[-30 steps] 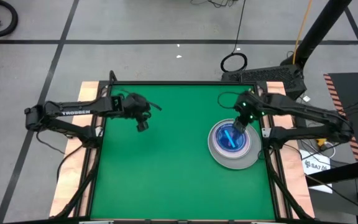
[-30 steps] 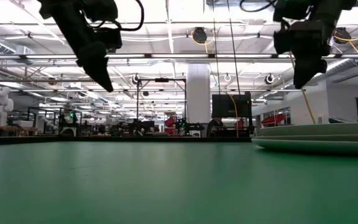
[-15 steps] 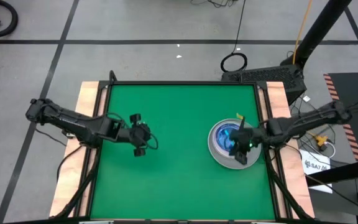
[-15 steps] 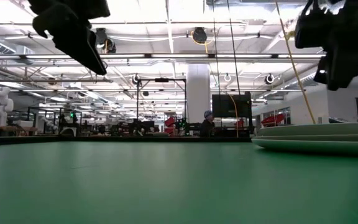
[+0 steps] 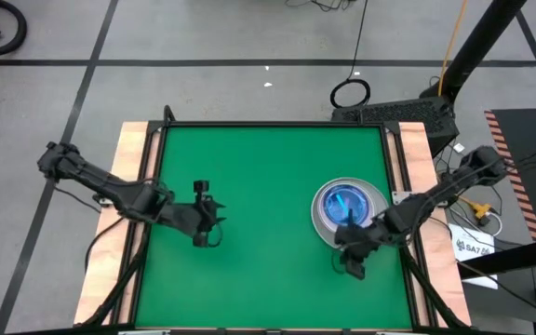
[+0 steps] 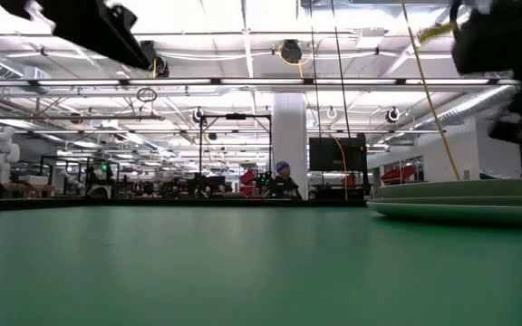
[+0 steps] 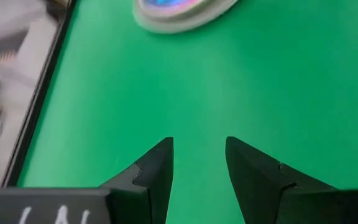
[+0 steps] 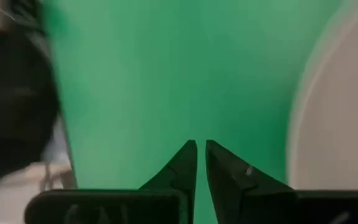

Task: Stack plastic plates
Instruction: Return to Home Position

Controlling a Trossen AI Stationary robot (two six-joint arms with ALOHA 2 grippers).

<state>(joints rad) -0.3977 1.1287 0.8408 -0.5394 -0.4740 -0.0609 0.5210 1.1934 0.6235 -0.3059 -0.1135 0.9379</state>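
The plastic plates sit in one stack (image 5: pixel 347 214) on the green mat's right half: a grey and pale rim at the bottom, a translucent blue plate (image 5: pixel 345 203) on top. The low view shows the stack's (image 6: pixel 465 201) edge at right. My right gripper (image 5: pixel 347 256) is just off the stack's near side, shut and empty; its wrist view (image 8: pixel 201 143) shows the pale rim (image 8: pixel 334 112) beside it. My left gripper (image 5: pixel 214 216) is over the mat's left half, open and empty (image 7: pixel 197 140), pointing toward the stack (image 7: pixel 182 9).
Bare green mat (image 5: pixel 268 167) lies between the two arms and on the far side. A raised black frame and wooden boards (image 5: pixel 133 140) border the mat. Cables and a black stand (image 5: pixel 398 112) lie beyond the far right corner. People show far off in the room (image 6: pixel 284 177).
My right gripper has drawn back from above the stack toward the table's near edge and now stands off the stack's near side. My left gripper has moved toward the near edge over the mat's left half. The stack has stayed in place.
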